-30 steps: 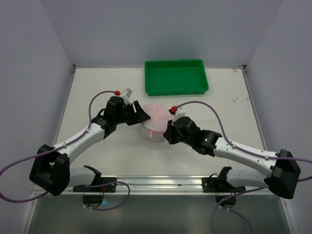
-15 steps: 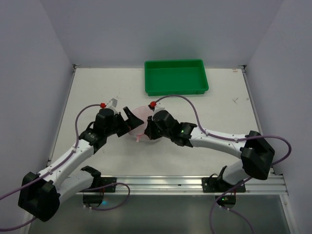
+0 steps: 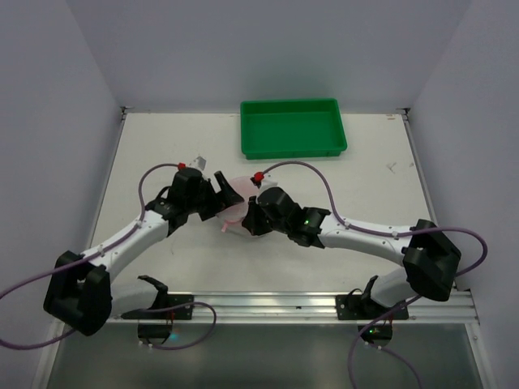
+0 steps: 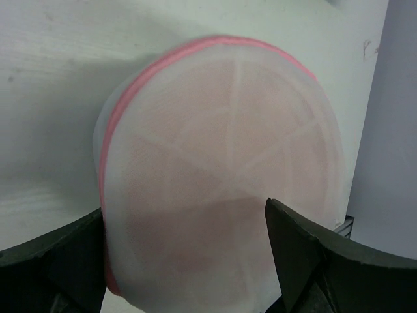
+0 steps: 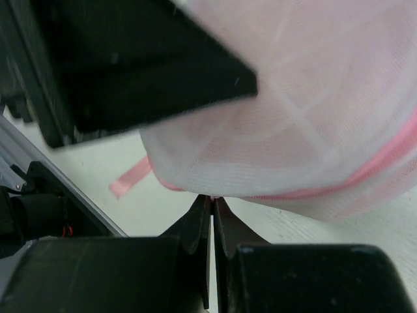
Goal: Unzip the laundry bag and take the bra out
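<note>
Two robot arms meet over a laundry bag point(image 3: 236, 193) at the middle of a pale table point(image 3: 162, 146), the round mesh pouch sitting between them and well apart from the green tray point(image 3: 293, 152) at the far edge. The left gripper point(image 3: 225, 200) reaches in from the left with its fingers point(image 4: 306, 254) spread wide. One finger stands on each side of the pouch, whose flat white face and pink rim fill the left wrist camera's view. From that view it cannot be told whether the fingers press on the mesh or stand just beside it. The right gripper point(image 3: 247, 220) comes in from the right and low, its fingers point(image 5: 202, 225) pressed tightly together. Their tips meet right at the pink zipper trim point(image 5: 365, 173) along the pouch's lower edge, where they appear to pinch it. A short pink ribbon tab point(image 5: 130, 179) sticks out from the same edge, just beside the tips and above the tabletop. One black finger of the left gripper looms across the upper left of the right wrist view, lying against the mesh. The bra point(image 4: 215, 189) shows only as a pale pink blur through the mesh, inside the pouch.
</note>
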Controlling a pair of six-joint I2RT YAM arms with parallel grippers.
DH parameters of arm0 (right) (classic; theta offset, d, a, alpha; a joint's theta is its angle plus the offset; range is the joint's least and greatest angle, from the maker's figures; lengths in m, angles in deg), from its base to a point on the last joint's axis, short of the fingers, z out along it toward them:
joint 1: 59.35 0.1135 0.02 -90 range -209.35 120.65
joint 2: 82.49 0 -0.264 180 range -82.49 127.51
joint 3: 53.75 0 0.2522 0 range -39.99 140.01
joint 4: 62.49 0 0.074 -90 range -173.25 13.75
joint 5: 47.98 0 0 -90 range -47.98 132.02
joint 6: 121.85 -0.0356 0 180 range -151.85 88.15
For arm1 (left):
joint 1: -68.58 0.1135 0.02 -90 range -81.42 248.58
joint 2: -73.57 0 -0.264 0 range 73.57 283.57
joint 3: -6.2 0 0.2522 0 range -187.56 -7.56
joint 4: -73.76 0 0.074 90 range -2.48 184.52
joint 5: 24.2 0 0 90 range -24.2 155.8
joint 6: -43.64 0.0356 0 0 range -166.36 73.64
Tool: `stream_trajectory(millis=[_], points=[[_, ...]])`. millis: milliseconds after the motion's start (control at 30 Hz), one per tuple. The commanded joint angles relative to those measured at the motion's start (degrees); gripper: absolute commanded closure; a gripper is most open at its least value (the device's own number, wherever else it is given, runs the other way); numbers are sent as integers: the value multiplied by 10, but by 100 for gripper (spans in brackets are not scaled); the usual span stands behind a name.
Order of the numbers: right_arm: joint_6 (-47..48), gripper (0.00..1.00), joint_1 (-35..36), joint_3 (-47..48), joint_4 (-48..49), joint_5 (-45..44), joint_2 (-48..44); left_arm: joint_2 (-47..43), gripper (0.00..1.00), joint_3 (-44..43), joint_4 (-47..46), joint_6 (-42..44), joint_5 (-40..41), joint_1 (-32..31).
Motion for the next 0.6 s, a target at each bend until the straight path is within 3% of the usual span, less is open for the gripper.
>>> stream_trajectory(millis=[0, 167, 233, 333, 567], points=[[-22, 100, 3, -30, 24, -19, -46, 71, 9, -80, -61, 58, -52, 0], [-36, 100, 3, -29, 22, -19, -45, 95, 8, -119, -104, 59, -85, 1], [-40, 100, 3, -25, 31, -22, -39, 86, 1, -124, -85, 66, -60, 3], [-38, 100, 3, -14, 34, -29, -31, 54, 0, -135, 4, 72, 21, 12], [-35, 100, 2, -7, 51, -30, -20, -136, 0, -59, 116, 2, 150, 18]])
